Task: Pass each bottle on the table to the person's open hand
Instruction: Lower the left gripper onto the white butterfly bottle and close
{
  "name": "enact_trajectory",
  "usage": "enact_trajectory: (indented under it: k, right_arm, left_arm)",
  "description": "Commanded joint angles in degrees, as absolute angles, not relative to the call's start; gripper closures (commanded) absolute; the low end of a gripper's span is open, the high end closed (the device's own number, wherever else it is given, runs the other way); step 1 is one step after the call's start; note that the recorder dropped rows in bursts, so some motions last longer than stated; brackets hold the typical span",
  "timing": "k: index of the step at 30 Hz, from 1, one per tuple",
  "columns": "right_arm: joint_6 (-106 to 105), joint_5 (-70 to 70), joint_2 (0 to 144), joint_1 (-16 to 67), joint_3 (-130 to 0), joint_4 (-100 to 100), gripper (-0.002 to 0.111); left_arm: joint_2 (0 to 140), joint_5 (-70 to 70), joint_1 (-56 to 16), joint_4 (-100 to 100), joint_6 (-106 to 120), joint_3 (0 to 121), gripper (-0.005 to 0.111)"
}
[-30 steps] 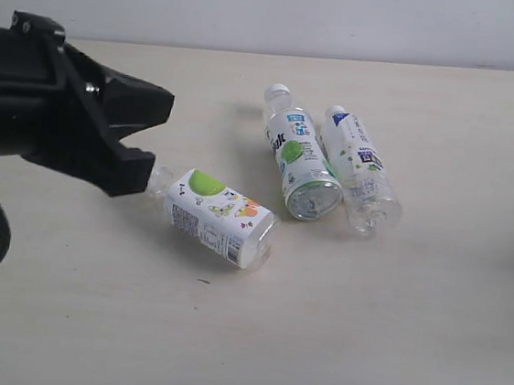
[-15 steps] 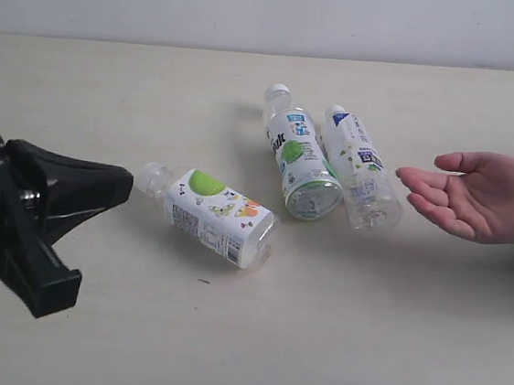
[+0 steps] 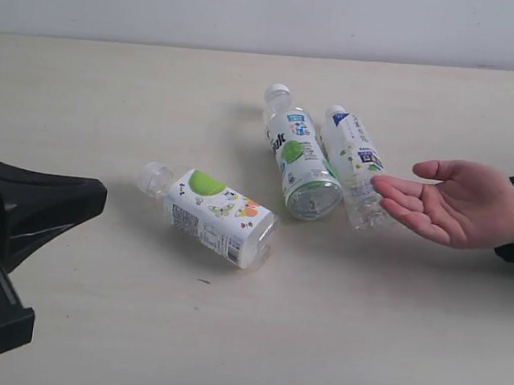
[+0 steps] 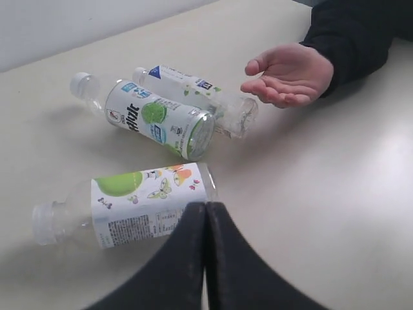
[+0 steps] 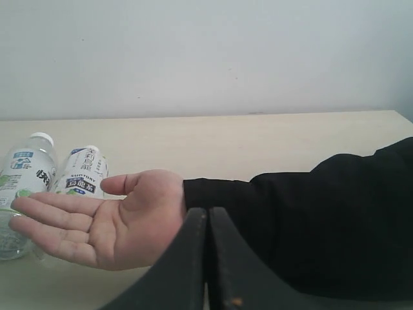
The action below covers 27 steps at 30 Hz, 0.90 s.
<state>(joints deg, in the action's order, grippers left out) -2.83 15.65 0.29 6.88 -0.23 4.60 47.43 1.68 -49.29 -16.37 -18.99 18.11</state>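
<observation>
**Q:** Exterior view: what is changing?
**A:** The left gripper [image 3: 91, 201], fingers pressed together and empty, is pulling back to the lower left. A second ago it was high above the table, only overlapping the cap of the apple bottle [image 3: 218, 216] in the view. A hand [image 3: 448, 208] is coming in from the right, palm up. Its fingertips are now reaching the base end of the right bottle [image 3: 356, 166], though contact cannot be told. In my judgement, the receiver is ready and no bottle is yet being lifted.

**Q:** Where are the bottles lying?
**A:** The three in view are lying on their sides mid-table [image 3: 360, 350]. The apple bottle is alone, and the middle bottle [image 3: 298, 155] is touching the right bottle. Bare surface is lying open in front and to the left, and the far edge is well behind the caps.

**Q:** Left wrist view?
**A:** The closed fingers are pointing just beside the apple bottle [image 4: 139, 200], while the hand [image 4: 290, 74] is waiting beyond the pair.

**Q:** Right wrist view?
**A:** The right gripper [image 5: 208, 223], likewise closed on nothing, is hanging close behind the hand [image 5: 110, 219] and sleeve [image 5: 310, 226]. That is leaving it little room to advance.
</observation>
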Motion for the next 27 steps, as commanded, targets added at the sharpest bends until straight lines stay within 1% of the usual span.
enact_trajectory:
  k: [1, 5, 11, 16, 20, 23, 27]
  right_arm:
    - [-2.89, 15.37, 0.00, 6.61, 0.00, 4.48, 0.108]
    - [-2.89, 15.37, 0.00, 6.61, 0.00, 4.48, 0.108]
    - [-2.89, 15.37, 0.00, 6.61, 0.00, 4.48, 0.108]
    - [-2.89, 15.37, 0.00, 6.61, 0.00, 4.48, 0.108]
    - [-2.89, 15.37, 0.00, 6.61, 0.00, 4.48, 0.108]
    - [-2.89, 15.37, 0.00, 6.61, 0.00, 4.48, 0.108]
    - [-2.89, 15.37, 0.00, 6.61, 0.00, 4.48, 0.108]
  left_arm:
    - [48.07, 3.53, -49.11, -18.92, -13.20, 18.90, 0.106]
    - [50.97, -0.97, -49.11, -19.72, -12.73, 25.40, 0.106]
    - [61.73, -32.31, -49.11, -22.98, -6.76, 48.41, 0.107]
    - [72.56, -51.98, -49.11, -23.54, 13.58, 62.43, 0.107]
    - [80.46, -63.18, -49.11, -17.75, 33.44, 68.26, 0.107]
    - [88.04, -69.35, -49.11, -7.74, 54.29, 73.17, 0.107]
    - [99.60, -69.96, -49.02, -7.71, 60.68, 81.97, 0.107]
